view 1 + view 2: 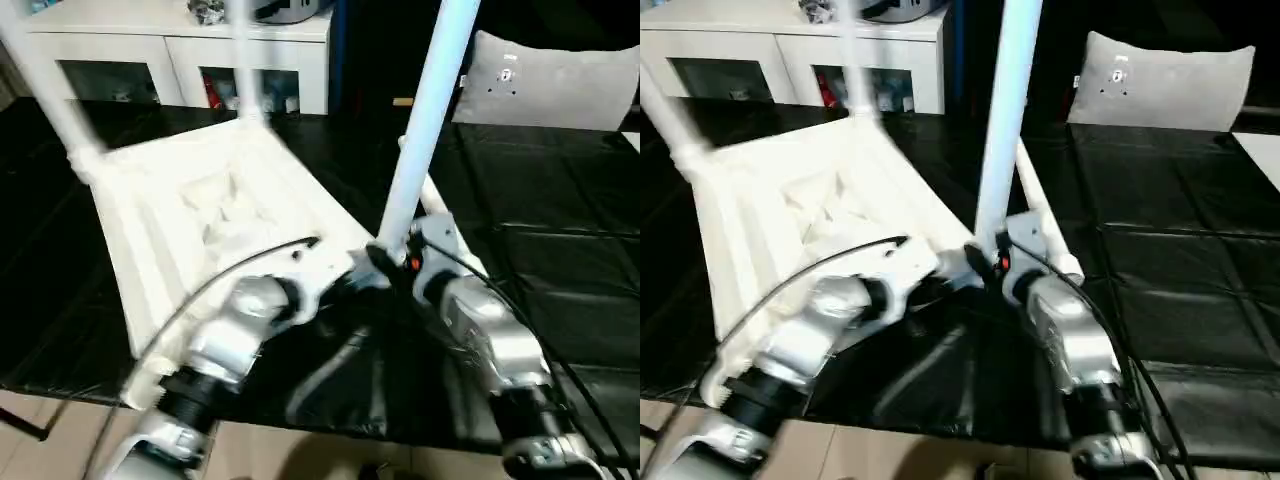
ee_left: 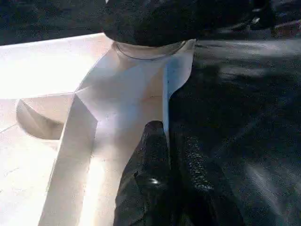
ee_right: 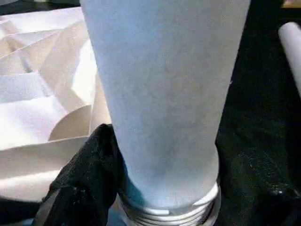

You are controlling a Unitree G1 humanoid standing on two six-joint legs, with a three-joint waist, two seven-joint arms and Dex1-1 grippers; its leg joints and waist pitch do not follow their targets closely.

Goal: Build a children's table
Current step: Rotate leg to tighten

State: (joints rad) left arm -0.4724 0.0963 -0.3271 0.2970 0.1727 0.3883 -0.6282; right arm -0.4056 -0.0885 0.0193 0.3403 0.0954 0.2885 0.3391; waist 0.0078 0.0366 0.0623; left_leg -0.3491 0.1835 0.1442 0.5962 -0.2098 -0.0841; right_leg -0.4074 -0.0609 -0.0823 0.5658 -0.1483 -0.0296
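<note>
While the leg point(image 1: 420, 140) stands nearly upright with its long axis rising from the tabletop's near corner socket point(image 2: 148, 49), its threaded foot sits right between my right claw point(image 1: 392, 262) fingers, so that arm is the nearer one. I hold the leg's base in that claw, one black finger point(image 3: 87, 174) pressed to its side. My left claw point(image 2: 167, 179) is pinched narrow, resting against the tabletop's rim beside the socket. The tabletop point(image 1: 190, 220) lies upside down on the black counter point(image 1: 560, 280), white and ribbed, with two more legs already standing at its far corners.
</note>
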